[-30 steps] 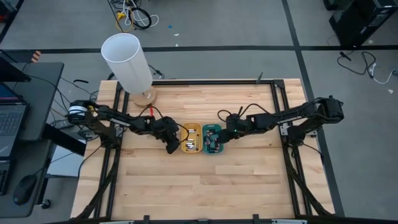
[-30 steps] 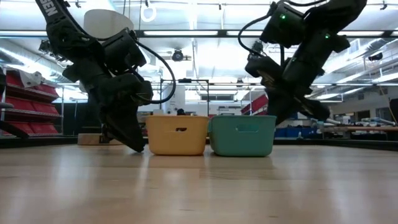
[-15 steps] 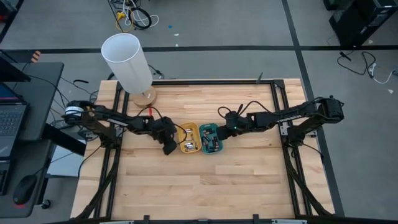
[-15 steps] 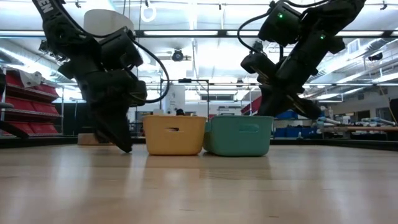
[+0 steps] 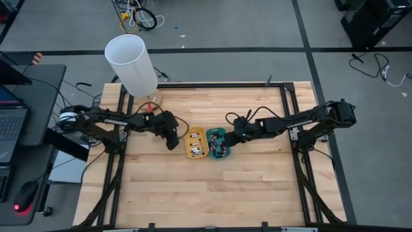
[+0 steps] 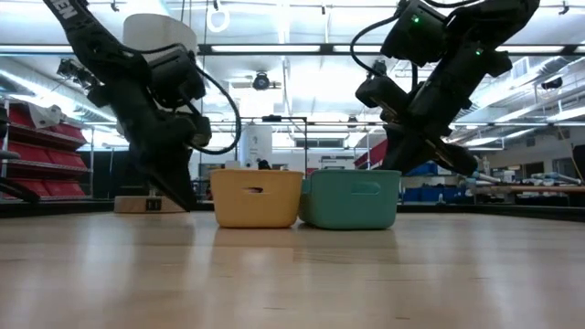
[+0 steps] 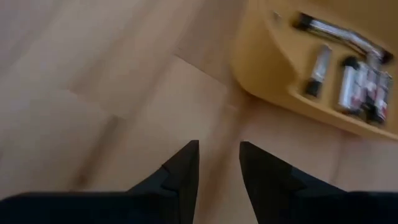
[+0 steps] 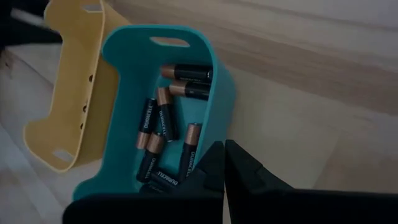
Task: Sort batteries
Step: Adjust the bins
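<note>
A yellow tray (image 5: 196, 131) and a teal tray (image 5: 212, 144) stand side by side at the table's middle. Silvery batteries (image 7: 354, 81) lie in the yellow tray (image 7: 261, 68). Dark copper-topped batteries (image 8: 161, 121) lie in the teal tray (image 8: 124, 68). My left gripper (image 5: 171, 140) is open, pointing down over bare wood just left of the yellow tray; its fingers (image 7: 219, 149) hold nothing. My right gripper (image 5: 230, 136) is shut, with its fingertips (image 8: 224, 146) at the teal tray's right wall. My right gripper's shut fingertips (image 8: 216, 152) stand slanting down right beside the teal tray's right wall (image 8: 214, 118), near its rim. Whether they touch the wall, I cannot tell.
A tall white cylinder (image 5: 132, 61) on a round wooden base stands at the table's far left corner. Bare wood (image 5: 212, 193) fills the near half of the table. A desk with a laptop (image 5: 13, 122) sits beyond the left edge.
My left gripper has drawn away from the yellow tray, moving toward the table's left and far edges. Both trays have slid a little toward the left. The right gripper has stayed at the teal tray's right side.
</note>
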Motion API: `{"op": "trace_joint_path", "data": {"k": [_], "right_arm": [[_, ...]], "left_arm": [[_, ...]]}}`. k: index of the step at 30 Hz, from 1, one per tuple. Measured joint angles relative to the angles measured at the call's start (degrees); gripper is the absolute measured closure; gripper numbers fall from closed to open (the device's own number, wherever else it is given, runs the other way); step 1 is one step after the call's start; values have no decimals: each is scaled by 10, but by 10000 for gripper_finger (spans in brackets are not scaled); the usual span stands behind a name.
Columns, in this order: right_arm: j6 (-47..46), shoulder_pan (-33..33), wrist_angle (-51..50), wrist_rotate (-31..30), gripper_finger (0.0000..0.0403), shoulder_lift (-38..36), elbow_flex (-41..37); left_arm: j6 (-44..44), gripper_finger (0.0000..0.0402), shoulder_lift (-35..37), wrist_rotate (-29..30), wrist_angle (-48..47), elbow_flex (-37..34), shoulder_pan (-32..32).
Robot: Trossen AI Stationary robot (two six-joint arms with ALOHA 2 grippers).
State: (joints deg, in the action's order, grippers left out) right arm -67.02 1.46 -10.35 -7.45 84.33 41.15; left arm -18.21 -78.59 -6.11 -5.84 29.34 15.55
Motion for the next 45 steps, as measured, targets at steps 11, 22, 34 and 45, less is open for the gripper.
{"op": "trace_joint_path", "data": {"k": [11,22,34,45], "right_arm": [[-21,-22,-2,-10,403,0,0],[-24,-30,-3,-11,403,0,0],[-20,-30,-3,-14,403,0,0],[-24,-40,-1,28,403,0,0]], "left_arm": [[43,271,-29,-59,103,0,100],[26,271,-67,-93,156,1,76],[-2,271,-66,-84,184,1,34],[-48,271,-66,-85,181,1,35]]}}
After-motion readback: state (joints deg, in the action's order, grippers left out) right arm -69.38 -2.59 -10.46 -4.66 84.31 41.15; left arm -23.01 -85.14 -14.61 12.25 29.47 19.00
